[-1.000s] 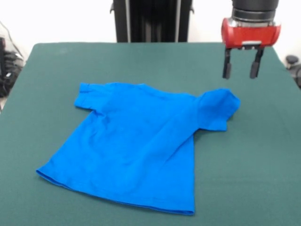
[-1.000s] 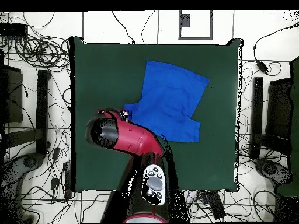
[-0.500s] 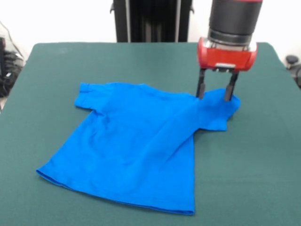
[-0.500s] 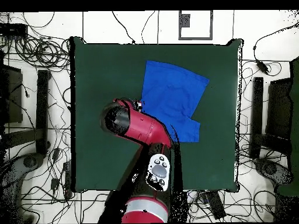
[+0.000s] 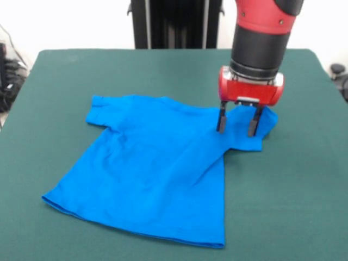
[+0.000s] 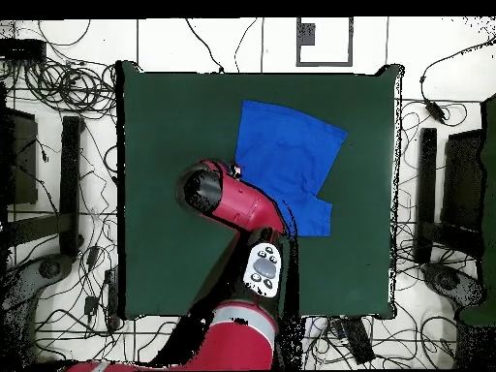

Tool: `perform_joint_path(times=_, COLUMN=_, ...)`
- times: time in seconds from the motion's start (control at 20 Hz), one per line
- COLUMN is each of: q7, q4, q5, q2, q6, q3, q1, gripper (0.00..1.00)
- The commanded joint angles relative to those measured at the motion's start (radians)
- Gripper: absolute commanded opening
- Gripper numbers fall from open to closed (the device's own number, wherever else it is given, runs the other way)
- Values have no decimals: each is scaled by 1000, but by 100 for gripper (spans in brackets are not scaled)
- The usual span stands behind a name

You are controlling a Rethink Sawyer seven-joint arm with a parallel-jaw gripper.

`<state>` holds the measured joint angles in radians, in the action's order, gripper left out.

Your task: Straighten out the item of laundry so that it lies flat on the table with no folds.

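The item of laundry is a bright blue T-shirt lying on the dark green table. Its body is mostly spread out, with a diagonal crease running up toward the right sleeve, which is bunched and folded under itself. My gripper is open and set low over that folded right sleeve, one finger on each side of the bump. In the overhead view the item of laundry lies right of the table centre, and the arm hides the gripper and the sleeve under it.
Wide bare table surface lies on all sides of the shirt. The black pedestal stands at the far edge. Cables and stands surround the table on the floor.
The gripper has come down and leftward from above the table's far right to the folded sleeve, staying open. The shirt has not moved.
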<state>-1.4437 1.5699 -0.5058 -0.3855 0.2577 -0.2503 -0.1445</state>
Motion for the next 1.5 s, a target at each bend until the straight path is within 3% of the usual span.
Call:
perform_joint_path(times=0.05, q7=-362, q4=-36, q5=-94, q2=78, q6=-30, q3=15, q1=-43, gripper=100)
perform_joint_path(times=0.45, q7=-361, q4=-22, q5=-122, q2=88, q6=-76, q3=45, q1=-27, gripper=100)
perform_joint_path(times=0.9, q7=-426, q4=-43, q5=-166, q2=90, q6=-7, q3=8, q1=-32, gripper=100)
perform_joint_path(times=1.25, q7=-537, q4=-58, q5=-217, q2=87, q6=48, q3=-56, q1=-69, gripper=100)
perform_joint_path(times=1.5, q7=-598, q4=-33, q5=-256, q2=73, q6=22, q3=-43, q1=-77, gripper=100)
